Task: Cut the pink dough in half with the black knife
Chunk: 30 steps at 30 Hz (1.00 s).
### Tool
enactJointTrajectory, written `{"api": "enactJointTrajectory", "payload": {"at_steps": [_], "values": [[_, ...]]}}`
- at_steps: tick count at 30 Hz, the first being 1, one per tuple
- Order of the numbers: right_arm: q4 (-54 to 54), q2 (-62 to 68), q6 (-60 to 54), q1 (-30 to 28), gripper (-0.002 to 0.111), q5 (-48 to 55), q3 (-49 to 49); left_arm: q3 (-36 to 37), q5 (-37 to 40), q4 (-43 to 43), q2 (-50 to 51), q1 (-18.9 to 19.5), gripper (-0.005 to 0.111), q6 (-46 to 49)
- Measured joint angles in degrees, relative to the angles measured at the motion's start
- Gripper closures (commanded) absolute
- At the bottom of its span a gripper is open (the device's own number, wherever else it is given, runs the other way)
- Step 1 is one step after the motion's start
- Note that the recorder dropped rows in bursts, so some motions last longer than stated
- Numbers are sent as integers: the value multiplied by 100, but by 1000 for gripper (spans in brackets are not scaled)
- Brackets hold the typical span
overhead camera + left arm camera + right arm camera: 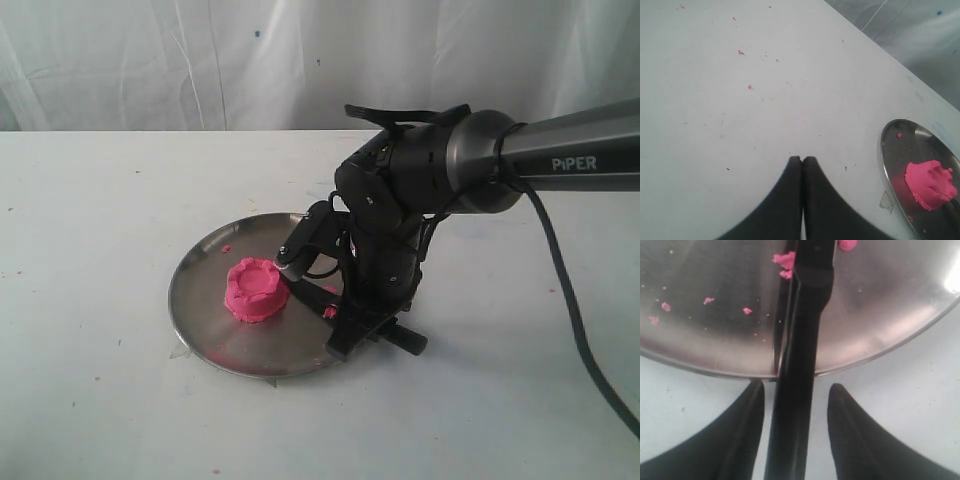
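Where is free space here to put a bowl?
Free: the white table left of the steel plate and in front. Crowded: the plate's right rim, where the right end effector straddles the black knife, near the pink dough.

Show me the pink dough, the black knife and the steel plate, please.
pink dough [257,290]: exterior view, middle of the lump.
black knife [796,410]: right wrist view, on its handle.
steel plate [205,290]: exterior view, bare inner surface.

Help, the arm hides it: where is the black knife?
In the right wrist view the black knife lies across the steel plate rim, between the right gripper and its parted fingers; in the exterior view, right of the pink dough.
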Motion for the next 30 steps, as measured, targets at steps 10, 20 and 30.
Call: {"api": "enactJointTrajectory", "payload": {"at_steps": [10, 20, 30], "values": [[-92, -1198, 104, 13, 69, 340, 0, 0, 0, 0, 0, 0, 107, 0], [-3489, -1619, 2854, 1937, 77, 1562, 728, 0, 0, 0, 0, 0, 107, 0], [-4027, -166, 3729, 2144, 69, 1388, 1298, 0, 0, 0, 0, 0, 107, 0]]}}
